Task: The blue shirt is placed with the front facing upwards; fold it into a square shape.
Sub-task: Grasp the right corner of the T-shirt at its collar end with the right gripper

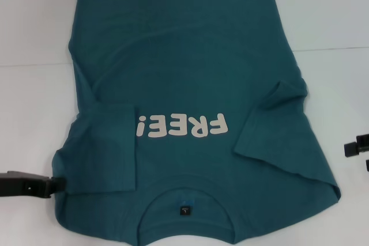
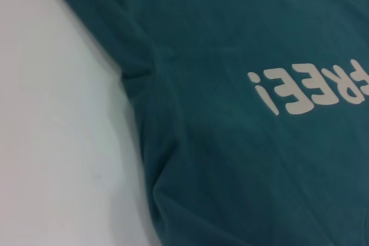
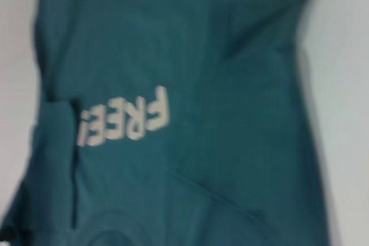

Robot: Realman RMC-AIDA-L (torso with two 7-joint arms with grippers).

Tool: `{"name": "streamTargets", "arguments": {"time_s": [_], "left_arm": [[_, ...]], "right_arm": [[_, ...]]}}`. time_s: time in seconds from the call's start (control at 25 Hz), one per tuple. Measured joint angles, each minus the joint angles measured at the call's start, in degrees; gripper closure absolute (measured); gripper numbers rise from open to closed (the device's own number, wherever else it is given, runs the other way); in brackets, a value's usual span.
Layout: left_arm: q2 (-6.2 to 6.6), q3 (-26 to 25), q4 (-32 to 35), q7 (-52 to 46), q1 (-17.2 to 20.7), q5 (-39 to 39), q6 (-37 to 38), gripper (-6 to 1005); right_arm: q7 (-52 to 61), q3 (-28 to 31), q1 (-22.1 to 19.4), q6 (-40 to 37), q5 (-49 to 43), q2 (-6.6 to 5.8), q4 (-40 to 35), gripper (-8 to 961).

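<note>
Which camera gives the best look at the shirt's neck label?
The head view: the small dark label sits plainly inside the blue shirt's round neck. The left wrist view shows only cloth, lettering and table; the right wrist view barely catches the collar's curve.

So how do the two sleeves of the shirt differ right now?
The sleeve on the robot's left is folded in flat, its edge straight and touching the lettering. The sleeve on the robot's right lies at a slant, with its top edge rumpled, clear of the lettering. Both lie folded inward over the front of the blue shirt.
</note>
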Motion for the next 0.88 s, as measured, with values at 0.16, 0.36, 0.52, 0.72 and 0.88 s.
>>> {"name": "streamTargets", "arguments": {"time_s": [0.16, 0.36, 0.52, 0.72, 0.88], "left_arm": [[-0.08, 0.1, 0.5, 0.0, -1.0, -0.1, -0.4, 993], [0.05, 0.1, 1.6, 0.2, -2.1, -0.2, -0.9, 992], [0.07, 0.1, 1.7, 0.4, -2.5, -0.2, -1.0, 992], [0.05, -0.1, 1.7, 0.5, -2.7, -0.2, -1.0, 992], [0.09, -1.0, 1.7, 0.5, -2.7, -0.2, -1.0, 992]], "right_arm": [[-0.4, -0.7, 0.0, 2.3, -3.4, 1.11, 0.1, 107], [-1.0, -0.9, -0.5, 3.3, -4.4, 2.23, 0.6, 107], [-1.6, -0.9, -0.5, 3.8, -4.5, 3.09, 0.9, 106], [-2.1, -0.9, -0.5, 4.7, -4.6, 3.82, 1.5, 106], [-2.5, -0.9, -0.2, 5.2, -4.6, 4.11, 2.4, 108]]}}
